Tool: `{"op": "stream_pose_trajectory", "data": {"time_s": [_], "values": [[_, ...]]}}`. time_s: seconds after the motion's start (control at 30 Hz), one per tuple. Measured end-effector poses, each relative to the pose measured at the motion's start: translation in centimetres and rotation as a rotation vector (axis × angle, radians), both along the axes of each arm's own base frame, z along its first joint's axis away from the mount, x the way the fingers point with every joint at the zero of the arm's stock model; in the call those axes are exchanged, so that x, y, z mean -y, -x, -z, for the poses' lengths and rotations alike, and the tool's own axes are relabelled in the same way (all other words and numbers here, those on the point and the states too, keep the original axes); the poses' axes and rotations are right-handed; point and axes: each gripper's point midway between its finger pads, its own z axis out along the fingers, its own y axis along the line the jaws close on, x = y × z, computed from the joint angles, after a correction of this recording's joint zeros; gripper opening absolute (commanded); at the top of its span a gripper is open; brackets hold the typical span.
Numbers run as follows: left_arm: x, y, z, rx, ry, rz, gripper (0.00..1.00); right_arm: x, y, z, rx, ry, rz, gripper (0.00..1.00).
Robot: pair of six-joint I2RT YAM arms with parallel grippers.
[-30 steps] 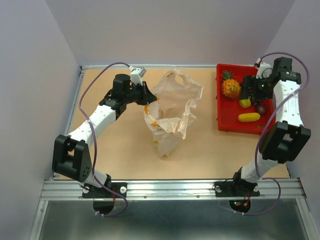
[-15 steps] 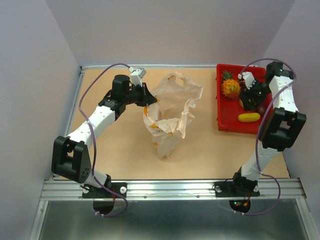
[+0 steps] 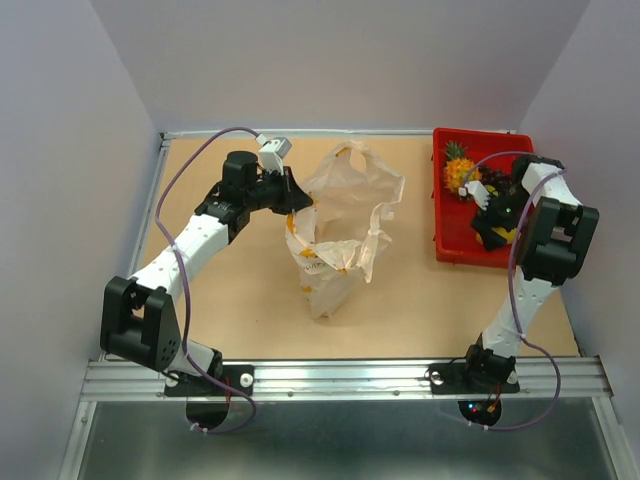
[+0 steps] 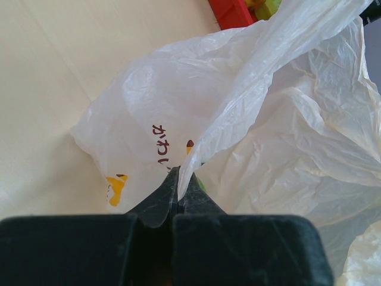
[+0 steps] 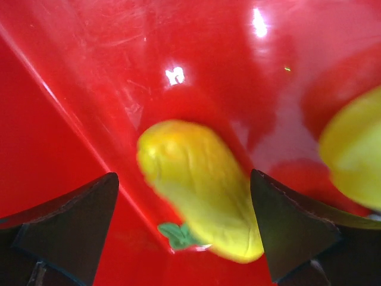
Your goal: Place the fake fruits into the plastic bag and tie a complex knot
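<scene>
The translucent plastic bag (image 3: 340,225) stands open mid-table. My left gripper (image 3: 292,200) is shut on its left rim, and the bag (image 4: 268,137) fills the left wrist view, with a thin strip pinched between the jaws. My right gripper (image 3: 492,225) is open over the red tray (image 3: 452,250), directly above a yellow oblong fruit (image 5: 202,185) with a small green leaf that lies between its fingers. The pineapple (image 3: 458,172) sits at the tray's back left. A dark grape-like cluster (image 3: 492,180) lies beside it. Another yellow piece (image 5: 357,161) shows at the right edge.
The red tray's walls (image 5: 71,131) rise close around my right gripper. The enclosure's side walls stand close to the table on both sides. Bare wooden table (image 3: 420,290) lies between the bag and the tray.
My right arm has swung down and toward the tray's near part, covering the yellow oblong fruit from above. My left gripper keeps its hold on the bag rim.
</scene>
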Motion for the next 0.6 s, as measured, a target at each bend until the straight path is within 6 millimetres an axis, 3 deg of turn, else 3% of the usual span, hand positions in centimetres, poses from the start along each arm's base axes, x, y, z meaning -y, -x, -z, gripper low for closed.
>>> {"op": "stream_pose_trajectory", "data": {"time_s": [0.07, 0.17, 0.2, 0.3, 0.33, 0.4, 0.5, 0.6], "values": [[0.0, 0.0, 0.1, 0.000, -0.002, 0.001, 0.00, 0.0, 0.4, 1.0, -0.027, -0.002, -0.002, 0.88], [0.0, 0.0, 0.1, 0.001, -0.003, 0.002, 0.00, 0.3, 0.2, 2.1, -0.035, 0.006, 0.000, 0.66], [0.0, 0.1, 0.2, 0.000, -0.004, 0.002, 0.00, 0.4, 0.0, 2.2, -0.030, 0.012, 0.006, 0.54], [-0.1, 0.3, 0.6, -0.011, -0.007, 0.002, 0.00, 0.5, -0.5, 2.2, -0.017, 0.014, 0.033, 0.37], [-0.2, 0.4, 0.8, -0.013, -0.008, 0.001, 0.00, 0.5, -0.5, 2.2, -0.018, 0.012, 0.044, 0.23], [-0.2, 0.4, 0.9, -0.015, -0.009, 0.001, 0.00, 0.4, -0.8, 1.7, -0.009, 0.003, 0.066, 0.09], [-0.2, 0.5, 0.8, -0.015, -0.008, 0.002, 0.00, 0.1, -2.0, 0.2, 0.025, -0.018, 0.115, 0.06], [-0.2, 0.5, 0.7, -0.012, -0.005, 0.001, 0.00, -0.6, -4.6, -4.3, 0.121, -0.078, 0.171, 0.05]]}}
